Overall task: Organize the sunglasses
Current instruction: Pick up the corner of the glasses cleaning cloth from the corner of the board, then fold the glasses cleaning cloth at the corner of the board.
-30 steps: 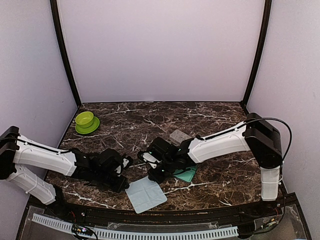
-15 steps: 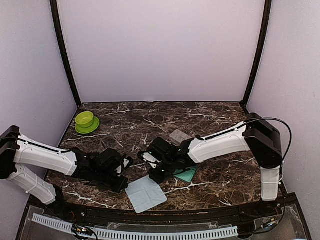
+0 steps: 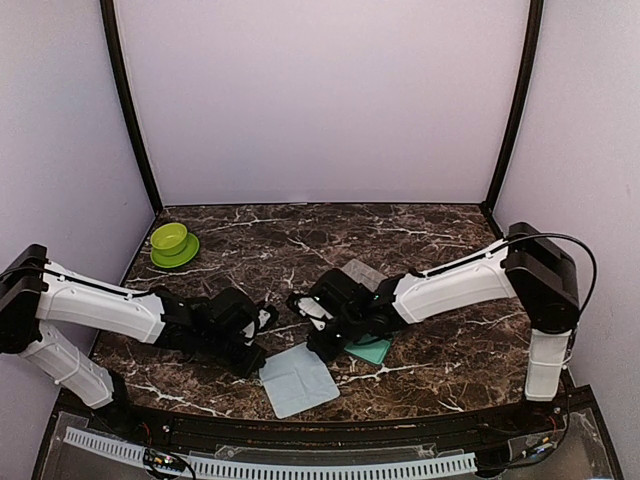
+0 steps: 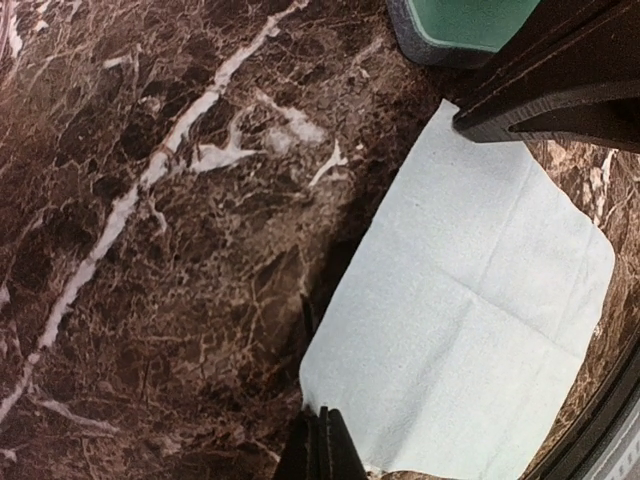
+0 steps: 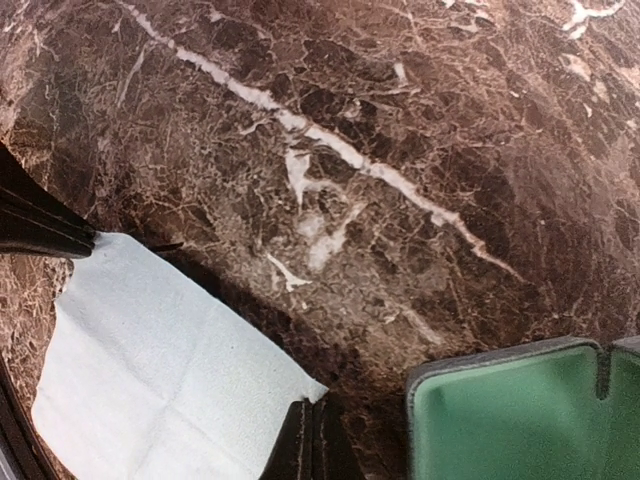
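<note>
Two arms stretched low and inward over the dark, white-veined marble table [image 3: 300, 235], forearms nearly level, meeting near its front centre. The left gripper [image 4: 320, 445] had its fingers pressed together on one corner of the cloth [image 4: 470, 330], a pale, soft square faintly creased into quarters. The right gripper [image 5: 310, 440] pinched another corner the same way. Just beside it lay an open grey case [image 5: 510, 420], round-cornered, with smooth teal lining. The sunglasses could not be made out in any view.

Glossy white shells on the left arm [image 3: 100, 308] and right arm [image 3: 450, 288], black joints, and a slim black left gripper [image 4: 318, 450] and right gripper [image 5: 308, 440]. There's a thin black cable [image 3: 578, 250] arcing off the right shoulder!
</note>
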